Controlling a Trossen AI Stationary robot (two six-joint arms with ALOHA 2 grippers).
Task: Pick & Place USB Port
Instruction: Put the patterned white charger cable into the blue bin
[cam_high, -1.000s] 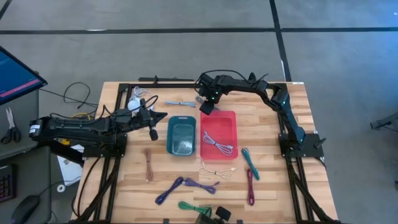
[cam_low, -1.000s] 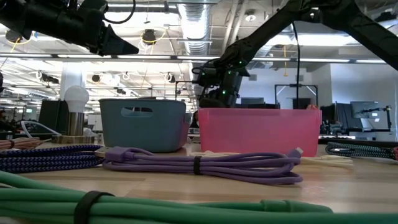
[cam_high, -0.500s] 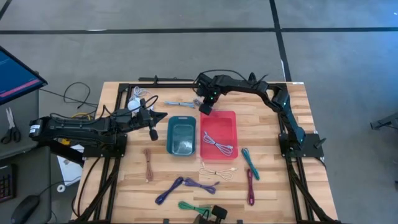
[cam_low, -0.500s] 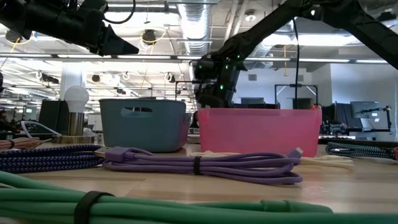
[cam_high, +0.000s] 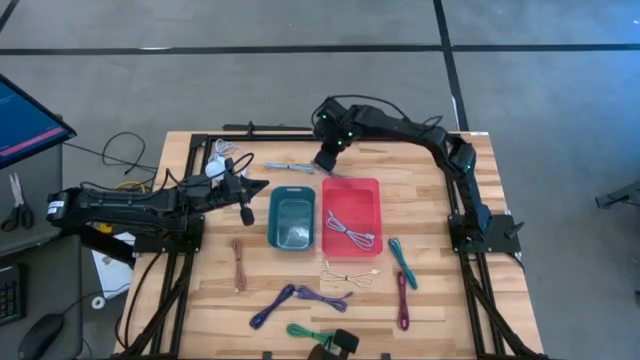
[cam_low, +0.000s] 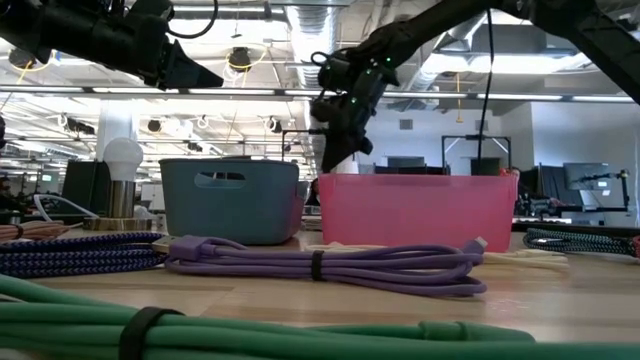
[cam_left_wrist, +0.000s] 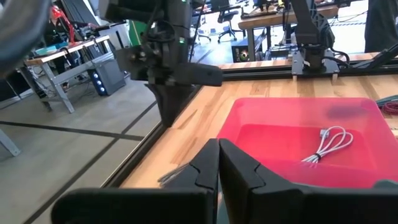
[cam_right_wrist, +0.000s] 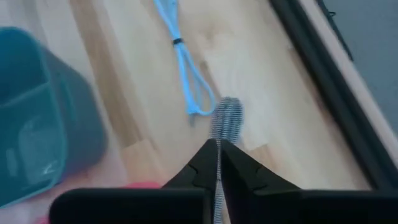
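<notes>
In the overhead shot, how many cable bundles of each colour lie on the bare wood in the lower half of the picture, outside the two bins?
Purple cables: 2
Brown cable: 1
Cream cable: 1
Teal cable: 1
Maroon cable: 1
Green cable: 1
Total: 7

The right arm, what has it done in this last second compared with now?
The right tool rose from the pink bin's back edge and shut above a thin grey cable, which lies on the table. The left tool, teal bin and loose cables stayed put.

Smooth plastic pink bin (cam_high: 368, 190) on a matt wooden table (cam_high: 430, 300).
</notes>
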